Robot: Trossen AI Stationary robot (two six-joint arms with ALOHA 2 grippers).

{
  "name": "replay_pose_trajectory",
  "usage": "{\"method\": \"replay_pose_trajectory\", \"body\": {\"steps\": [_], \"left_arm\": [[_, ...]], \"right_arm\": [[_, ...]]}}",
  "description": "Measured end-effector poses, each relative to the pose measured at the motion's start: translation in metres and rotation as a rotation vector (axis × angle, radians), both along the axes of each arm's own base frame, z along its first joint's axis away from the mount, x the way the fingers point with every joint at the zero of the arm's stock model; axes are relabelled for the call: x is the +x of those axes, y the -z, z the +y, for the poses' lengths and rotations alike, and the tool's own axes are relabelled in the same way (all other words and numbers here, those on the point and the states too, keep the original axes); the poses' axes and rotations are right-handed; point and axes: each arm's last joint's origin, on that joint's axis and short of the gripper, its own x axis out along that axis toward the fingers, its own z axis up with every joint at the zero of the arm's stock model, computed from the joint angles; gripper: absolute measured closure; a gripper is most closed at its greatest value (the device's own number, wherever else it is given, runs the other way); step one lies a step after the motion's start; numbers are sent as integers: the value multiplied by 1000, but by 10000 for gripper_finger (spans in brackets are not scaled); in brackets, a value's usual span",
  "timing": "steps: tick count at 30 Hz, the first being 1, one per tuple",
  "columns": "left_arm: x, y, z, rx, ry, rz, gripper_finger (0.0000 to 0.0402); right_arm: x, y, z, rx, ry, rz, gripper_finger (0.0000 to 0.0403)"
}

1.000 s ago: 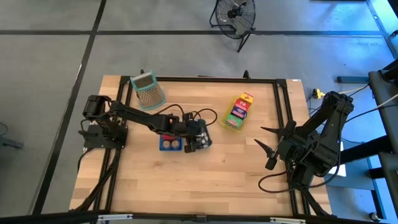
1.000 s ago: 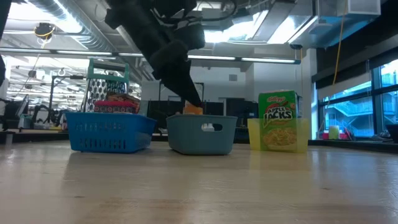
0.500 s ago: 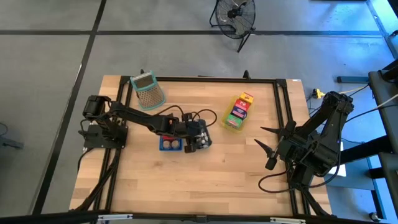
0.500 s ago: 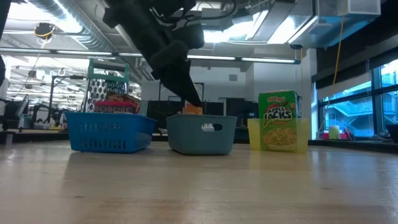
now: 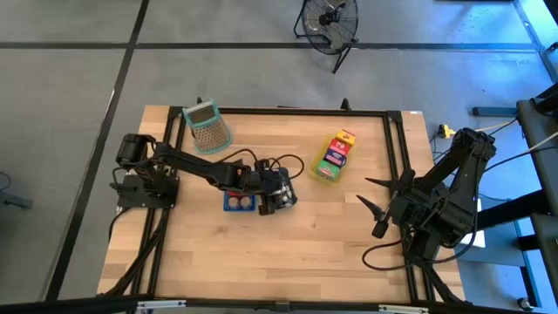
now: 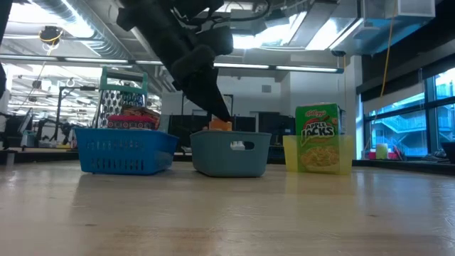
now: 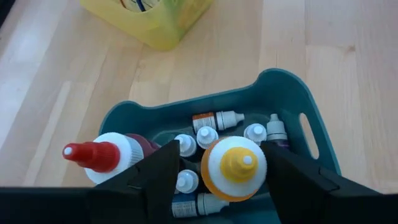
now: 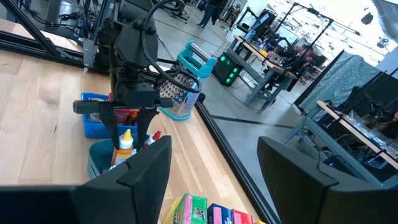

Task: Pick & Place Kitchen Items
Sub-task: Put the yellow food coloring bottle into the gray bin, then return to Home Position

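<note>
My left gripper is open and points down into the grey-blue tray, one finger on either side of an orange squeeze bottle with a white cap and yellow nozzle. That bottle stands upright in the tray beside a red-nozzled bottle and several small white-capped vials. The low view shows the orange bottle just above the tray's rim. My right gripper waits open at the table's right side. Little cartons lie in the yellow tray. My left gripper comes from above, pointing down, with its fingers on both sides of the orange bottle's white cap. One finger lies right at the cap's edge; I cannot tell whether it touches. The bottle's base is hidden in the tray.
The blue tray with round pieces sits against the grey-blue tray's left side. The green-rimmed box grater lies toward the far left corner. The yellow tray holds an Apple Jacks carton. Bare wood fills the near half of the table.
</note>
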Motion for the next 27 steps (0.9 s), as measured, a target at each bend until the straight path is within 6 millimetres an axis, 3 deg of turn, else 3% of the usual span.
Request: {"method": "replay_pose_trajectory", "body": {"steps": [16, 27], "left_arm": [[2, -8, 1, 34, -57, -17, 157], [-18, -59, -7, 138, -31, -161, 159]], "right_arm": [[0, 0, 0, 2, 0, 0, 163], [0, 0, 0, 6, -1, 7, 163]]}}
